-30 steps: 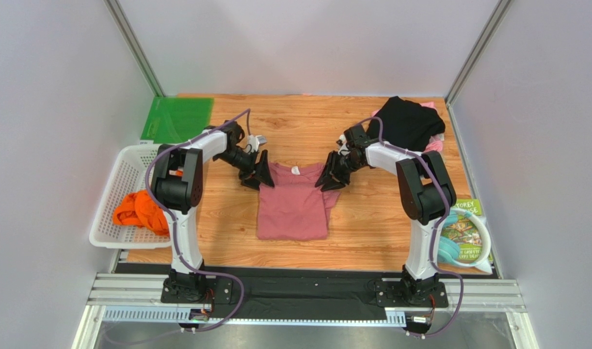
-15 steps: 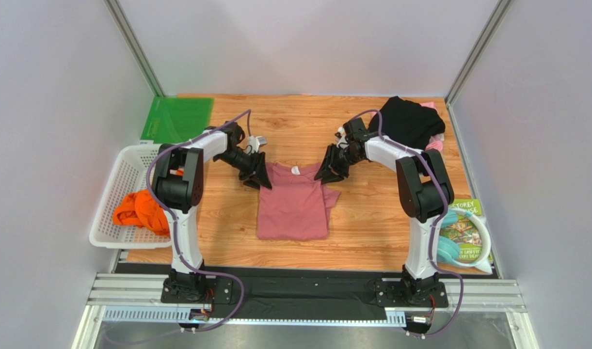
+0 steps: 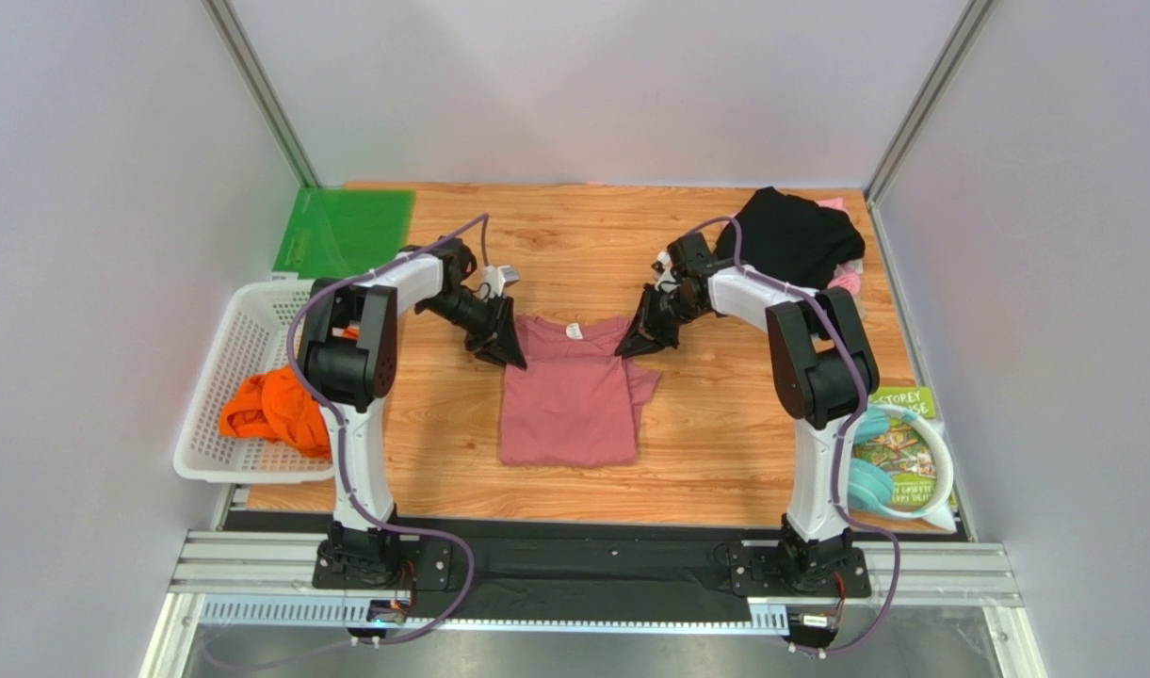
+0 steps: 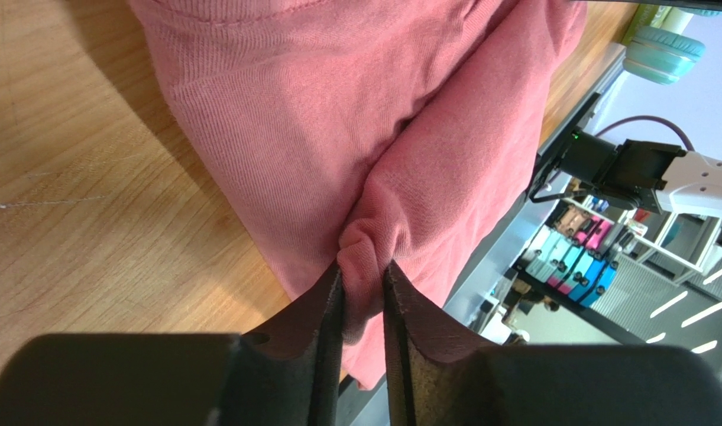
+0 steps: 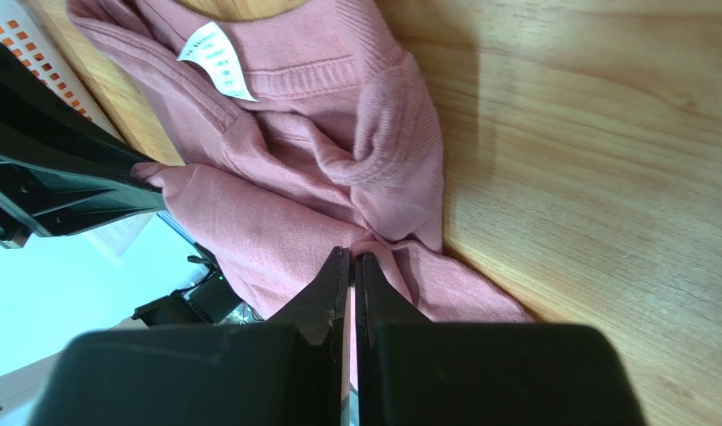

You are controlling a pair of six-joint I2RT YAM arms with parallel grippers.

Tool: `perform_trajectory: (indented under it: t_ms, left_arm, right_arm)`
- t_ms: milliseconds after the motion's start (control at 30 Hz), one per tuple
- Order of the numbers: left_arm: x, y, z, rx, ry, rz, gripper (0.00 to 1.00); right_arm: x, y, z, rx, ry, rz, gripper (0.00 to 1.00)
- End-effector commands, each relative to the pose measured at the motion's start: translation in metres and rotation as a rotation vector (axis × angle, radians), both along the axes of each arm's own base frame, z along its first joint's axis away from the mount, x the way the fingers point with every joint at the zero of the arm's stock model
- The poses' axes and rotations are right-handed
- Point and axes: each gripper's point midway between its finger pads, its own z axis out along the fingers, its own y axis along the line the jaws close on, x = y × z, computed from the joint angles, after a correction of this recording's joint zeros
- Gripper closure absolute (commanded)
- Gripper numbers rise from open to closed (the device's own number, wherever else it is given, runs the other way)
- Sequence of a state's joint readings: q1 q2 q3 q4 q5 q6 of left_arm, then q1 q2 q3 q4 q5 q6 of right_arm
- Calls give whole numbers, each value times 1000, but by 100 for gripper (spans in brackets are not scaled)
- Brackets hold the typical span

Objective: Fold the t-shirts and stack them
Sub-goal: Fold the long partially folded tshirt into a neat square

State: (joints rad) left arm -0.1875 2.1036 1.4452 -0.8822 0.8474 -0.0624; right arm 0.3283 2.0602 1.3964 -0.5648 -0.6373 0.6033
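Note:
A dusty-rose t-shirt (image 3: 569,403) lies partly folded on the wooden table, white neck label (image 3: 573,331) at its far edge. My left gripper (image 3: 507,343) is at the shirt's far left corner. In the left wrist view its jaws (image 4: 362,271) pinch a bunched fold of the rose cloth (image 4: 338,115). My right gripper (image 3: 641,336) is at the far right corner, shut on a thin edge of the same shirt (image 5: 352,256). A black t-shirt (image 3: 793,238) is heaped at the back right over a pale pink one (image 3: 849,278). An orange t-shirt (image 3: 272,410) lies in the basket.
A white mesh basket (image 3: 234,339) hangs off the table's left edge. A green mat (image 3: 343,233) lies at the back left. A printed book and a teal ring (image 3: 899,455) sit at the table's right front corner. Grey walls enclose three sides.
Both grippers have closed on the rose shirt's far corners. The right gripper has drawn slightly back toward the far side; the left has barely moved.

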Motion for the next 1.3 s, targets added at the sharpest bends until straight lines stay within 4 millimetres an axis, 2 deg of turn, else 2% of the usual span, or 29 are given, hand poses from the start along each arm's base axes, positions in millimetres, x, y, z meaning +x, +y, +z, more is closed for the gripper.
perform_trajectory:
  t_ms: [0, 67, 100, 167, 233, 333, 467, 567, 800, 1267]
  left_arm:
    - [9, -6, 21, -45, -49, -15, 77]
    - [8, -7, 30, -61, -56, -15, 81]
    - [8, -8, 35, -68, -61, -14, 91]
    - [10, -9, 42, -72, -74, -8, 99]
    - [9, -9, 49, -79, -77, -9, 100]
    - [7, -10, 64, -98, -97, -14, 100]
    - [3, -12, 87, -127, -133, -17, 100]
    - [1, -13, 103, -144, -153, -20, 100]
    - [7, -16, 132, -169, -206, -8, 100]
    - [49, -23, 127, -150, -210, 16, 100]
  right_arm:
    - [4, -1, 20, 24, -71, 5, 100]
    - [2, -1, 22, 24, -78, 7, 100]
    - [2, -2, 25, 26, -84, 7, 100]
    - [-1, -2, 27, 29, -80, 5, 100]
    - [-3, -2, 32, 35, -88, 2, 100]
    - [-4, -3, 54, 51, -139, -4, 100]
    - [-9, -4, 92, 84, -221, -9, 100]
    - [-13, -4, 114, 102, -261, -14, 100]
    - [-8, -3, 142, 120, -316, -21, 100]
    - [19, 0, 161, 149, -346, -38, 100]
